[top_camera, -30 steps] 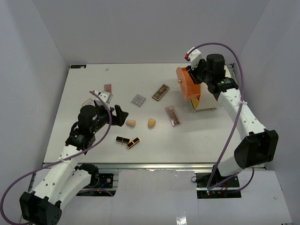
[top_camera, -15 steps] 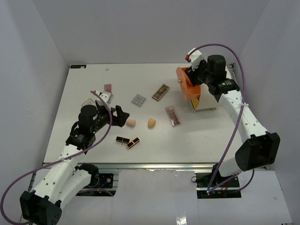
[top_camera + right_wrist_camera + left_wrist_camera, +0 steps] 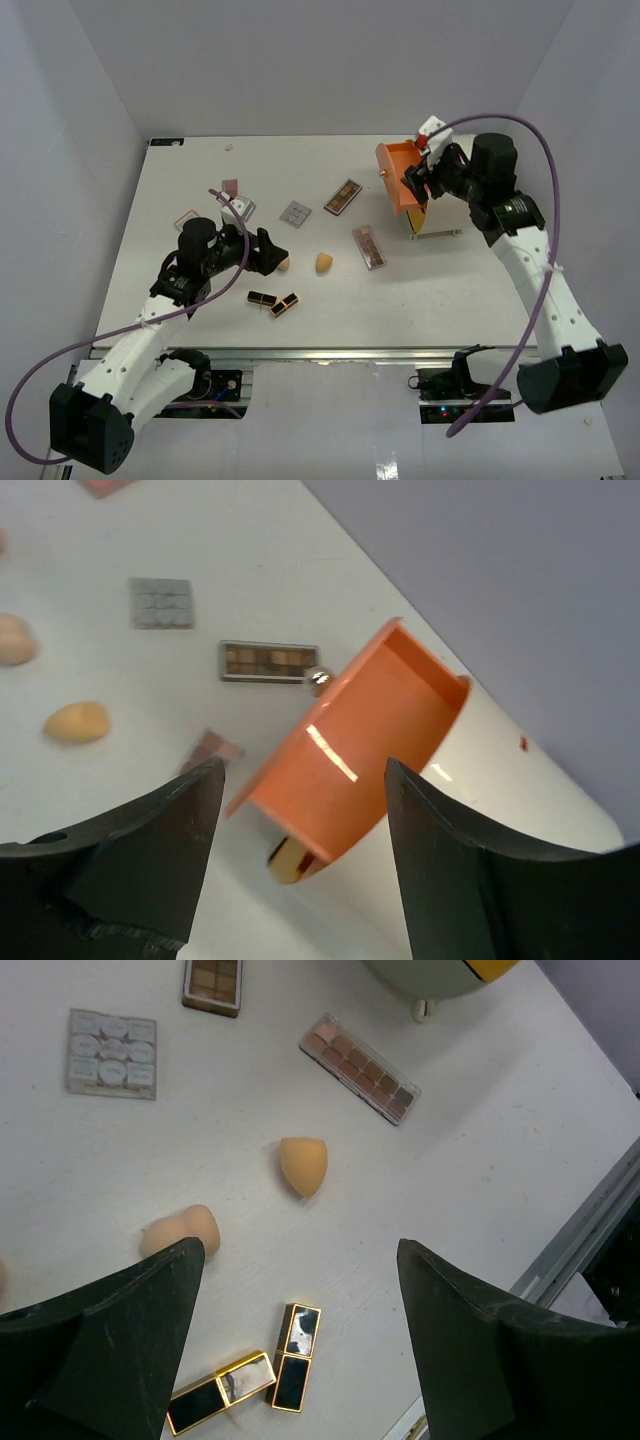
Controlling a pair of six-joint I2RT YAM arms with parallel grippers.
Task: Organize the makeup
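Left wrist: L pincer (image 3: 298, 1260) was wide open, empty, over surface (image 3: 500, 1160) | peach sponge (image 3: 182, 1232) sat just beside it, 2 lipsticks (image 3: 295, 1357) nearer | R pincer (image 3: 302, 770) open at orange drawer (image 3: 400, 695), far right | risk: off-centre closing could've knocked sponge rolling.

Left fingers (image 3: 266, 240) spread beside a peach sponge (image 3: 284, 263), lipstick tubes (image 3: 273, 301) near, orange drawer (image 3: 398, 175) open.

Sponges (image 3: 324, 263) are set centrally | lipsticks (image 3: 284, 305) laid in front | palettes (image 3: 343, 196) laid behind | drawer (image 3: 400, 178) placed back right
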